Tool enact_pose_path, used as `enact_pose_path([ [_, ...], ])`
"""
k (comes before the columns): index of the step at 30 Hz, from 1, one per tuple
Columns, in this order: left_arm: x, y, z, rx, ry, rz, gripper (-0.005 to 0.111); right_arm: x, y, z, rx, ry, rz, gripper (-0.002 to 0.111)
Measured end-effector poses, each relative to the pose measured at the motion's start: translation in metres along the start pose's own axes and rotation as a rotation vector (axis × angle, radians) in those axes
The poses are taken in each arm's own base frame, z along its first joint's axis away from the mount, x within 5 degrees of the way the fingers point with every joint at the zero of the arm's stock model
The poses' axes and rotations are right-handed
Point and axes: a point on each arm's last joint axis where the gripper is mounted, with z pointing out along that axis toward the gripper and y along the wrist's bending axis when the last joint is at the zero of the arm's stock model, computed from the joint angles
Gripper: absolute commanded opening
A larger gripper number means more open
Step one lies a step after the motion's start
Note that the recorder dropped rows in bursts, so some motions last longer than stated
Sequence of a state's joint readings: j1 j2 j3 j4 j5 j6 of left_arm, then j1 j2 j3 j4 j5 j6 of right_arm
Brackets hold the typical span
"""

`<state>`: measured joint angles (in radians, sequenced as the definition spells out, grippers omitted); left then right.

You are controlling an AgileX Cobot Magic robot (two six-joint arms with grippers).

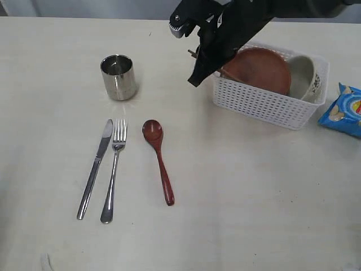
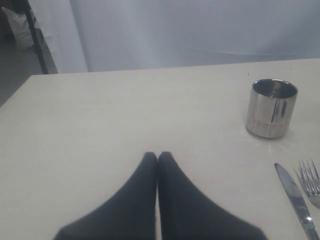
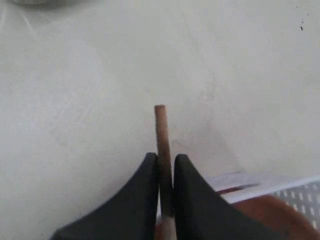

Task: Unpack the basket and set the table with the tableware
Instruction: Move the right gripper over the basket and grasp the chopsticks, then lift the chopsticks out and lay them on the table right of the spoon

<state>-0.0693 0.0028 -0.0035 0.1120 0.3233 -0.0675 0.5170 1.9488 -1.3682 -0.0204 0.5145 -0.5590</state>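
right hand (image 1: pixel 195 79) is clamping the chopsticks (image 3: pixel 160 130) between its fingertips (image 3: pixel 187 175). In the right wrist view only one brown stick end is showing past the tips, so can't tell if it's one stick or the pair. The hand is hanging over the surface (image 1: pixel 254 197) just beside the left end of the basket (image 1: pixel 259 104) as the exterior view has it, and the basket rim and plate edge are showing behind the fingers in the wrist view. left hand (image 2: pixel 158 156) is sitting fully clenched, tips pressed together with nothing between them, well above bare surface, with the cup (image 2: pixel 271 107) near it and the knife (image 2: pixel 296 200) and fork (image 2: pixel 311 182) showing at the edge of its view. The basket is sitting toward the far right of the surface. The round brown plate (image 1: pixel 259 68) is leaning tilted inside it, and the off-white bowl (image 1: pixel 304 76) is lying tipped on its side just right of the plate. The steel cup is standing upright, well left of the basket. Nearer the camera, knife, fork and reddish wooden spoon (image 1: pixel 158 155) are lying side by side in that order left to right, handles toward the camera, knife and fork close together, spoon a bit apart. Blue chip bag (image 1: pixel 344 110) is lying just right of the basket, cut off by the frame edge.
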Motion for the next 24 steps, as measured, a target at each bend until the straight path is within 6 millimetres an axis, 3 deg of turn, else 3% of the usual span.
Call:
enact_pose_path([
  [7, 0.000, 0.000, 0.000, 0.000, 0.000, 0.000, 0.000, -0.002, -0.001, -0.008, 0.006, -0.012, -0.024, 0.000],
  [14, 0.000, 0.000, 0.000, 0.000, 0.000, 0.000, 0.000, -0.012, -0.008, -0.034, 0.057, -0.088, -0.036, 0.000],
  [24, 0.000, 0.000, 0.000, 0.000, 0.000, 0.000, 0.000, -0.027, -0.019, -0.102, 0.172, -0.256, -0.036, 0.000],
])
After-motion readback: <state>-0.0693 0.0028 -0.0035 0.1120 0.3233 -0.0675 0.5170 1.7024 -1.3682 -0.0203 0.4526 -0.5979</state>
